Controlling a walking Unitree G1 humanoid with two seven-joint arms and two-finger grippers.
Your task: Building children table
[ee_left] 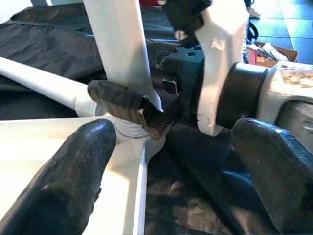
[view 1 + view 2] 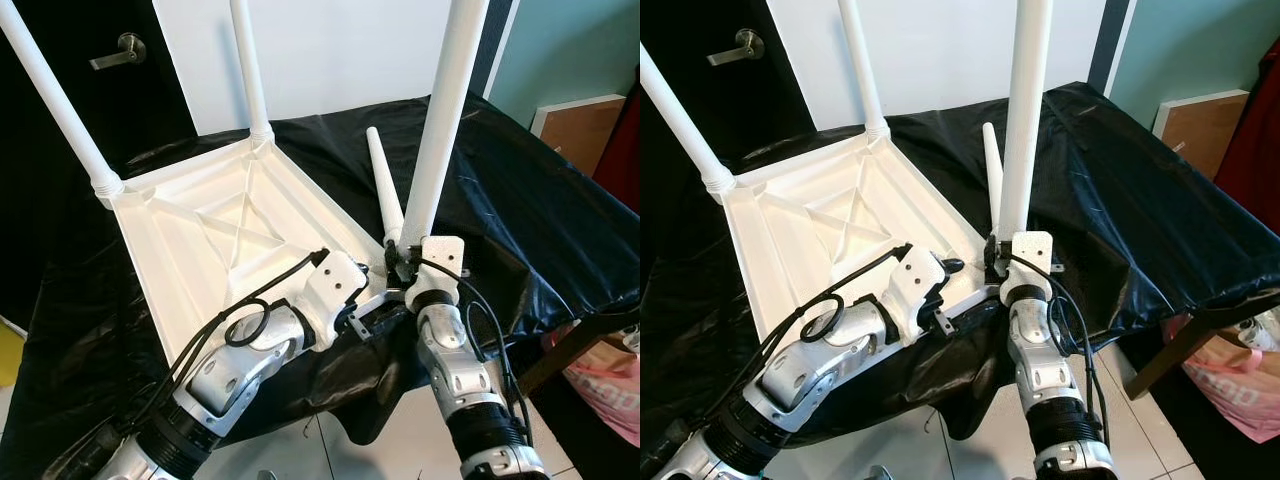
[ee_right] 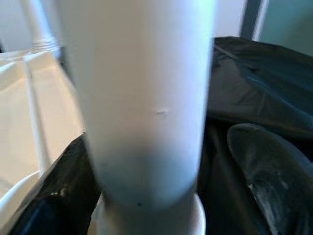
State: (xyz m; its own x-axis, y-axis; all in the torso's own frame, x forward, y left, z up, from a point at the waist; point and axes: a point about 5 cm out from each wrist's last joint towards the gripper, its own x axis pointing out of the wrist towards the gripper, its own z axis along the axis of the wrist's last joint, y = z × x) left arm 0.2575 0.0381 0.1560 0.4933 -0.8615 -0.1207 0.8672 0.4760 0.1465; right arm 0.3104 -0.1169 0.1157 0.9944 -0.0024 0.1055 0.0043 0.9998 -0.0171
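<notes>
Our right end effector (image 2: 398,262) has its open fingers around the third table leg (image 2: 440,120) at its socket; we should twist it upright while the left end effector (image 2: 350,300), fingers wide, steadies the upturned tabletop (image 2: 200,230).

White tabletop (image 2: 215,215), white legs (image 2: 440,110), black cloth (image 2: 520,200), teal wall (image 2: 580,50)

A white wall (image 2: 330,50) stands far behind, a black door (image 2: 100,90) (lever handle) left, pale tiled floor (image 2: 400,440) near.

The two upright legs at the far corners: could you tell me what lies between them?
Between the far left leg and the far right leg, the left eye view shows the upturned tabletop's bare ribbed edge, nothing on it.
</notes>
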